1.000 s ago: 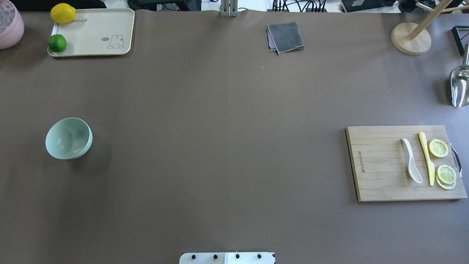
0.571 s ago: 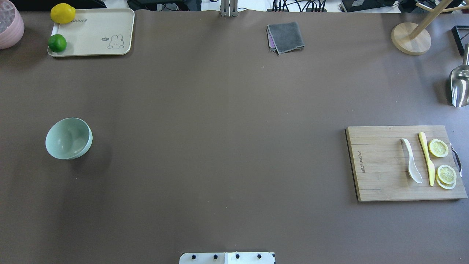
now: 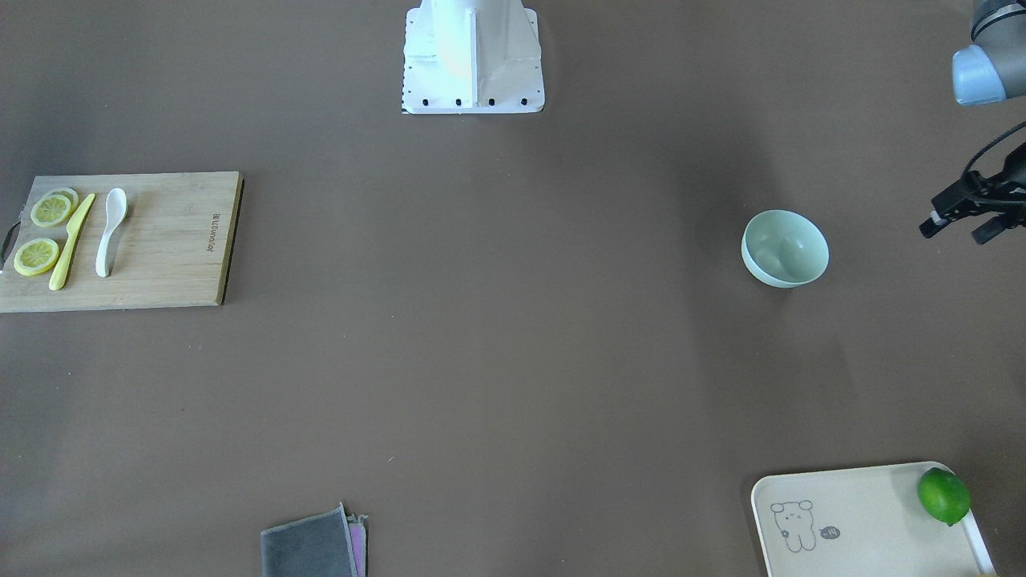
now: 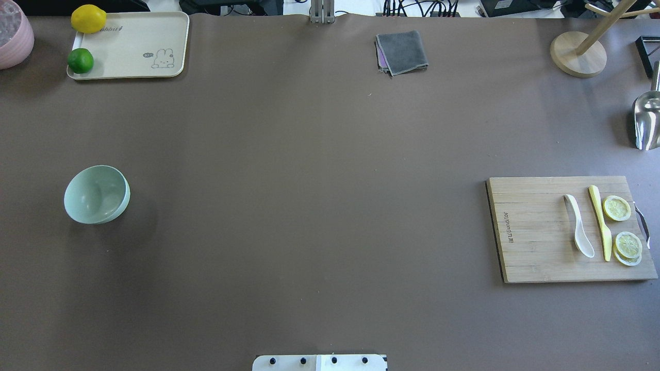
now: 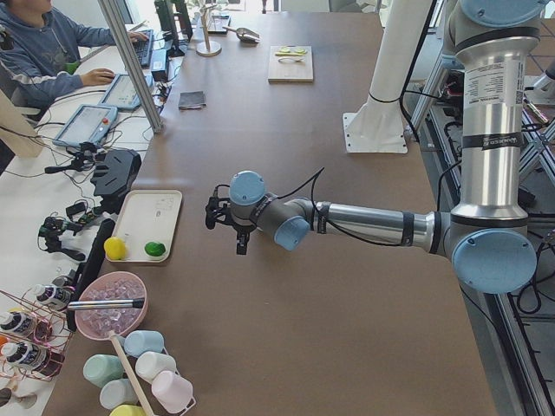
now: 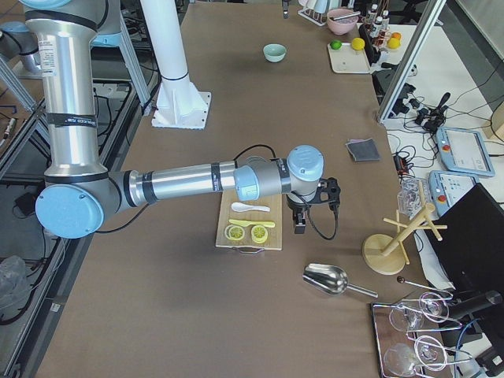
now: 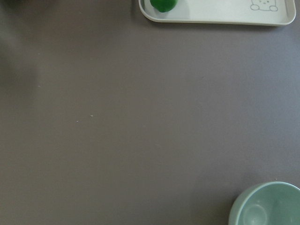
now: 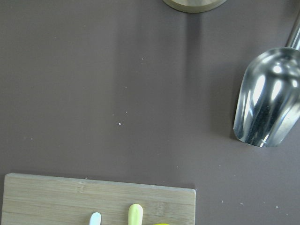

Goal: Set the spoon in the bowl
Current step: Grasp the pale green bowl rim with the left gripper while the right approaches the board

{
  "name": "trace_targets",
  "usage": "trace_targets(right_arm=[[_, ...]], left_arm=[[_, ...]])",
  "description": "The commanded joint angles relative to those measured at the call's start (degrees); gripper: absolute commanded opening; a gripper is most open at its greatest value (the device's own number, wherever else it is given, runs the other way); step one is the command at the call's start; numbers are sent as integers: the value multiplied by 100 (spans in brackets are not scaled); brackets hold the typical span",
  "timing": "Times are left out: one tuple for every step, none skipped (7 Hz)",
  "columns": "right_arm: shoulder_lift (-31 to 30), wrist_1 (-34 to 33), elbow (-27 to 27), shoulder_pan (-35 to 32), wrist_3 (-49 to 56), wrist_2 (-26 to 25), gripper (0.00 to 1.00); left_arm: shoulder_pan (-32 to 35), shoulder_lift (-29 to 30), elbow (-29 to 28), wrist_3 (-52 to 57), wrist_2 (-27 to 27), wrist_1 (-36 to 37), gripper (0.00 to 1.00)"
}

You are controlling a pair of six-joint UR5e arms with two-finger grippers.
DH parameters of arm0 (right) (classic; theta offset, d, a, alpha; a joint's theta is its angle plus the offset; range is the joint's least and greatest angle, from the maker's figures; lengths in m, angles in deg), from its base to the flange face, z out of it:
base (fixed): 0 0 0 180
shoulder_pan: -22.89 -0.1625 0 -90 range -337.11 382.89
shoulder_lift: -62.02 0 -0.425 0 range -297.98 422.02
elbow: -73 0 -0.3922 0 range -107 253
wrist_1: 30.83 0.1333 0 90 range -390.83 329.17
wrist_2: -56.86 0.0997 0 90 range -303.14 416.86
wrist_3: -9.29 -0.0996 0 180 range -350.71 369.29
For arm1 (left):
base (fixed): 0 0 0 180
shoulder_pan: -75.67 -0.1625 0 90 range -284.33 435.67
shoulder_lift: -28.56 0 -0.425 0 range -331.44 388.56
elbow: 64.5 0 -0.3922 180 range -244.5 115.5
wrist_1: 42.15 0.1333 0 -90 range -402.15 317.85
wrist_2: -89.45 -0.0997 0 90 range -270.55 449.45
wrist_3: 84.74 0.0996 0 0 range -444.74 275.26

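Observation:
The white spoon lies on a wooden cutting board at the right, next to a yellow knife. It also shows in the front view, and its handle tip shows in the right wrist view. The mint-green bowl stands empty at the left and shows in the left wrist view. My left gripper hovers open and empty beside the bowl. My right gripper hovers just past the board's outer edge; it is open.
Lemon slices lie on the board. A cream tray holds a lime and a lemon at the far left. A grey cloth, a wooden stand and a metal scoop sit along the far and right edges.

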Motion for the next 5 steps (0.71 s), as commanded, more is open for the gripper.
trace_targets(right_arm=[[-120, 418, 96, 315, -87, 20, 100], [-147, 569, 96, 394, -114, 11, 100], [-174, 579, 78, 482, -105, 2, 100], [-174, 579, 69, 552, -105, -15, 100], [-165, 588, 52, 657, -97, -41, 100]], left_arm=[[-813, 151, -35, -415, -320, -103, 97], [-1007, 221, -105, -380, -321, -112, 97], [-1331, 274, -149, -362, -478, -112, 94], [-1526, 300, -167, -388, -792, -129, 92], [-1536, 309, -167, -406, -796, -121, 84]])
